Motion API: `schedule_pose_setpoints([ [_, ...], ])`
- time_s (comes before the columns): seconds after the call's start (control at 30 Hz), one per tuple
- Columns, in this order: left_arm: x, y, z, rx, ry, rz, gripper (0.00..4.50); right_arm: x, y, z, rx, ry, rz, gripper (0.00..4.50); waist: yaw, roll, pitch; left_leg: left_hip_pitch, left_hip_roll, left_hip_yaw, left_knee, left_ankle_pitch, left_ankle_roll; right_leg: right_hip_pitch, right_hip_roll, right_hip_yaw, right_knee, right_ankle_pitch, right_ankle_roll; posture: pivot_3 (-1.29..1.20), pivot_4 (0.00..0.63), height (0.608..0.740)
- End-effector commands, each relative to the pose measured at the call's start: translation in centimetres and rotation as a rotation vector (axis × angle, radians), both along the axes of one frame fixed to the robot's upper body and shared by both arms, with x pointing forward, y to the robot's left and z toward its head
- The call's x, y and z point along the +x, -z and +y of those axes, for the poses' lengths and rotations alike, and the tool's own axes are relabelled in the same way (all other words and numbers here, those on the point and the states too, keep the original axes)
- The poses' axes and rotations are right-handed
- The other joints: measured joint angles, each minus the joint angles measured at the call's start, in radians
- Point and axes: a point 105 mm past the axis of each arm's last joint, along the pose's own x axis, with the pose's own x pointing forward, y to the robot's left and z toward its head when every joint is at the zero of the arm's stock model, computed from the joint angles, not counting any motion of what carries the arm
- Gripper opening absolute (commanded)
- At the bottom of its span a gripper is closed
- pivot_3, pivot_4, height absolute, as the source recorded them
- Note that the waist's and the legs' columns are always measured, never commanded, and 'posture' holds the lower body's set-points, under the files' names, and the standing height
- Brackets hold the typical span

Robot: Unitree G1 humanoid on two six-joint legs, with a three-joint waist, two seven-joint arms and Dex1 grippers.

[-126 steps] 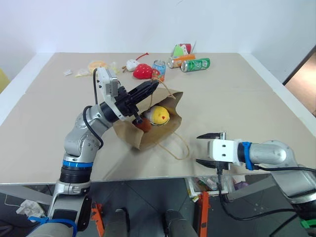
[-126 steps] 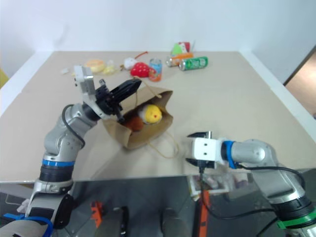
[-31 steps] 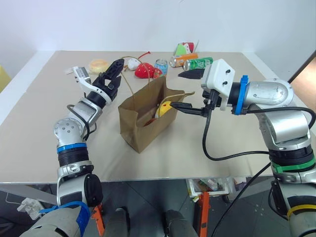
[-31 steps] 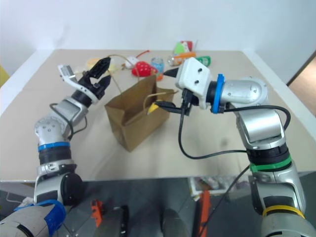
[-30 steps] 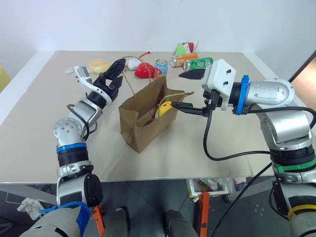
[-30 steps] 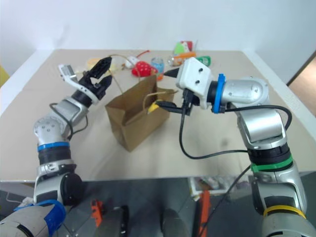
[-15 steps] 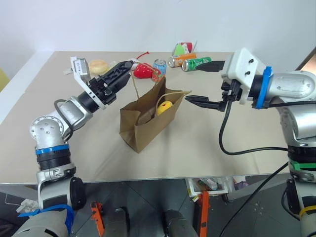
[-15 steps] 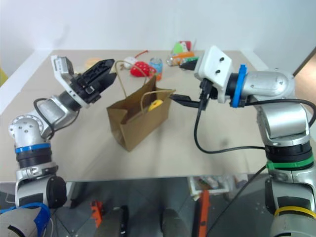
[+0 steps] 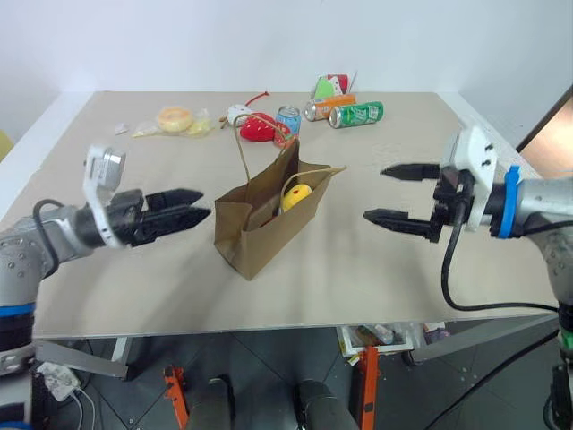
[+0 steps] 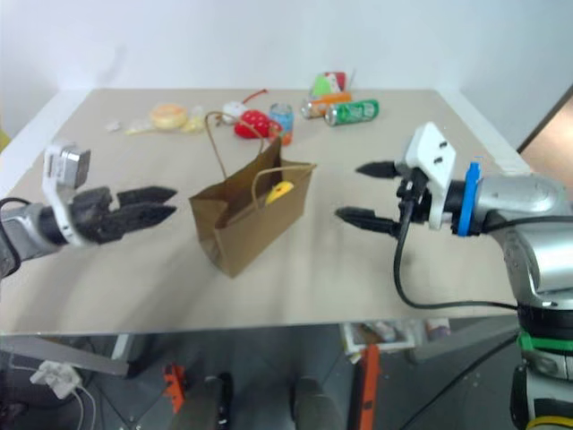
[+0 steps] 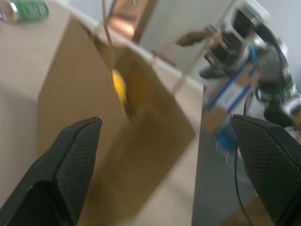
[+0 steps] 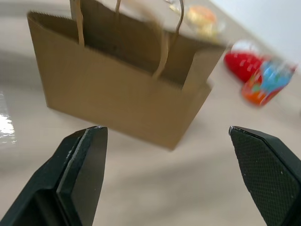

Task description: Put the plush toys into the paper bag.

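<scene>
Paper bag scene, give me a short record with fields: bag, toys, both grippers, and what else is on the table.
bag: paper bag standing upright on the table, mouth open
toys: yellow chick inside the bag; brown toy not visible
left gripper: open, holding nothing, apart from the bag on its left
right gripper: open, holding nothing, apart from the bag on its right
far side of table: red strawberry plush, drink cans

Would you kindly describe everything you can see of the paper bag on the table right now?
The paper bag is plain brown kraft paper, standing upright on the beige table with its mouth open. Two thin twisted loop handles rise from its rim. The yellow chick shows inside. The left gripper and right gripper flank it, both open and apart from it.
</scene>
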Motion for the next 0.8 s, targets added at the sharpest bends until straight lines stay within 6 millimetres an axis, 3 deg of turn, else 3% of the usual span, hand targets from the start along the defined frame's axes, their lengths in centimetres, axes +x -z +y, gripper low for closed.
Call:
schedule_pose_setpoints([
  [0.03, -0.5, 0.4, 1.2, 0.074, -0.013, -0.060, 4.50, -1.0, 0.3, 1.3, 0.032, -0.035, -0.013, 3.16, 0.000, 0.001, 0.000, 0.000, 0.000, 0.000, 0.000, 0.000, 0.000, 0.000, 0.000, 0.000, 0.000, 0.000, 0.000, 0.00, 0.150, 0.740],
  [0.23, -0.8, 2.8, 1.1, 0.101, -0.058, -0.072, 4.50, -1.5, 1.2, 2.7, 0.083, -0.059, 0.028, 0.03, 0.000, 0.001, 0.001, 0.000, 0.002, 0.003, 0.002, 0.000, 0.000, 0.000, -0.001, 0.000, 0.000, 0.001, -0.001, 0.00, 0.150, 0.740],
  [0.53, 0.7, 3.8, -1.2, 0.093, -0.133, -0.214, 4.50, -2.4, 3.6, 6.0, 0.075, -0.138, 0.098, 0.03, 0.002, 0.000, 0.001, 0.000, 0.004, 0.003, 0.002, 0.000, 0.000, 0.000, 0.001, 0.000, 0.000, 0.002, -0.001, 0.00, 0.150, 0.740],
  [0.8, 2.4, 3.6, -3.0, 0.072, -0.101, -0.267, 4.50, -0.3, 4.3, 7.5, 0.012, -0.124, 0.025, 0.03, 0.002, 0.000, 0.001, 0.000, 0.004, 0.004, 0.005, 0.000, 0.000, 0.001, 0.002, 0.000, 0.000, 0.004, 0.000, 0.00, 0.150, 0.740],
])
